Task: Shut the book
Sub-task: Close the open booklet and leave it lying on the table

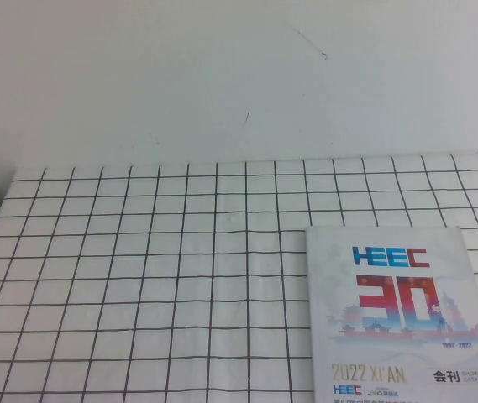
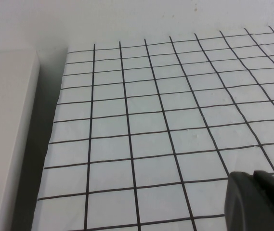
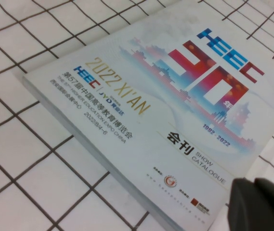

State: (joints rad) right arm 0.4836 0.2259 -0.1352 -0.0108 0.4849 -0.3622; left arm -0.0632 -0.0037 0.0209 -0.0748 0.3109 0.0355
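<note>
The right pincer (image 3: pixel 259 204) shows only as a dark shape by the near right corner of a closed book (image 3: pixel 151 101). Whether it is spread or pressed together cannot be told, nor whether it touches the cover. The left pincer (image 2: pixel 257 202), likewise a dark shape, hangs above bare checked cloth on the left side of the counter (image 1: pixel 138 277). Its state cannot be told either, and it holds nothing that can be seen.

The book (image 1: pixel 402 315) lies flat, cover up, at the near right of the counter, its near edge cut off in the high view. The pale cover reads "HEEC" in blue and red above a large red and blue "30" set over a city skyline, with "1992 - 2022" beneath. Lower down, gold lettering reads "2022 XI'AN", followed by a smaller "HEEC" logo, a line of Chinese text and "THE 57TH HIGHER EDUCATION EXPO CHINA". To the right stands "会刊 SHOW CATALOGUE". Small logos sit along the cover's near edge, too small to read.

A white cloth ruled in black squares covers the counter. A plain white wall (image 1: pixel 222 75) rises at the far side, and a white panel (image 2: pixel 6 134) runs just beyond the cloth's left edge.
</note>
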